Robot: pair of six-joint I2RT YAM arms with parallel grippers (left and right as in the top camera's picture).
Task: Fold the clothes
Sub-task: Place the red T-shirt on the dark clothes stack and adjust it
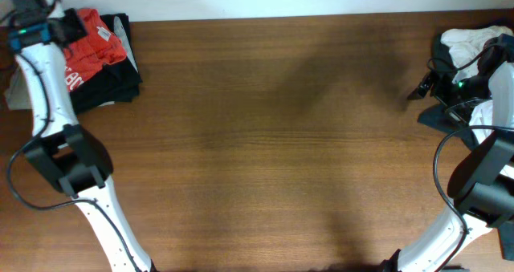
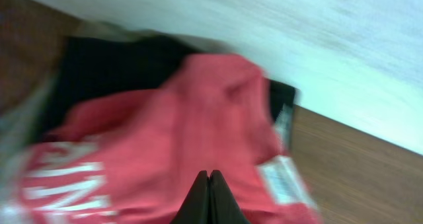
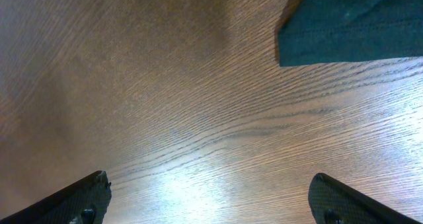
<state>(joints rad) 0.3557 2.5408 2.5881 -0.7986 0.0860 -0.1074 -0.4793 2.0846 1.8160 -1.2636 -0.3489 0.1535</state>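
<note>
The red T-shirt [image 1: 90, 41] is laid on a dark pile [image 1: 119, 78] at the far left corner of the surface [image 1: 257, 144], probably as finished. The left tool [image 2: 209, 196] is pressed together above it; the right tool [image 3: 210, 181] is spread near a dark cloth [image 3: 350, 26]

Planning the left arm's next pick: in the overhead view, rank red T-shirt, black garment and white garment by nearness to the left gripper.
1. Red T-shirt, at the left gripper, far-left corner.
2. Black garment, under the shirt, same corner.
3. White garment, opposite side, far-right edge.
</note>
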